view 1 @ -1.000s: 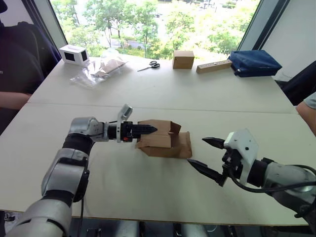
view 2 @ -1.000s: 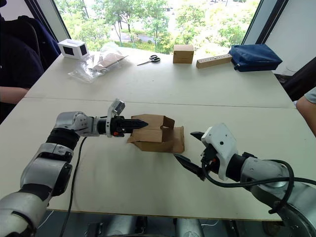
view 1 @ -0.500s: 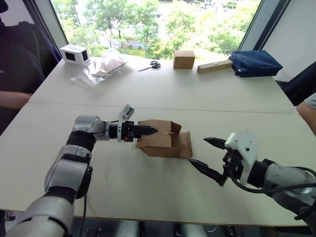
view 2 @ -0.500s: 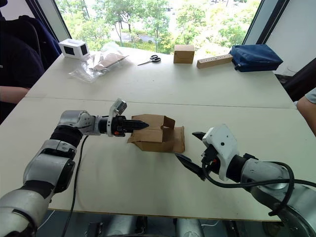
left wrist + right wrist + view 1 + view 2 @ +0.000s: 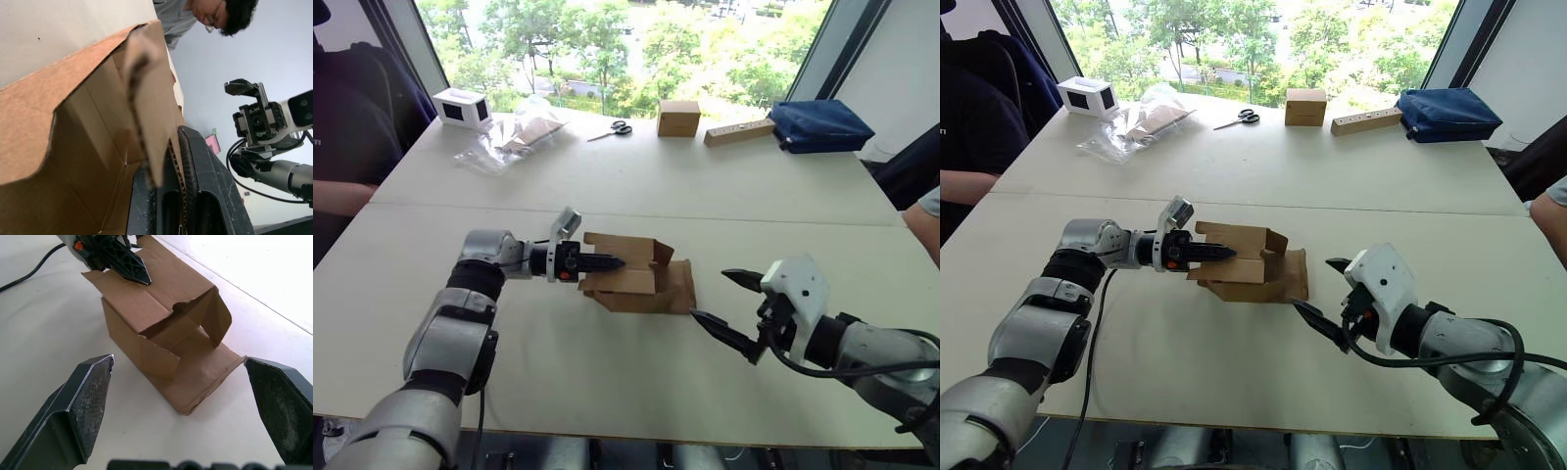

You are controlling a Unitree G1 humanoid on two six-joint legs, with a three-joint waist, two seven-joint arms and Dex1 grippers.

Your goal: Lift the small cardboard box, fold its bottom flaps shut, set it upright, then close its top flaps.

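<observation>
Resting on the table, the small cardboard box (image 5: 631,277) is pinched by the left gripper (image 5: 607,263); right gripper (image 5: 726,305) gapes wide.

Left claw (image 5: 607,262) pinched closed, arm reaching forward, right claw (image 5: 728,305) spread wide, hovering low

An office or lab room; long white tables (image 5: 636,186) beside a big window (image 5: 626,39); seated people.

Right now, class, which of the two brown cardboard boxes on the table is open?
The small cardboard box held by the left gripper; its flaps splay out, unlike the closed cardboard cube by the window.
</observation>
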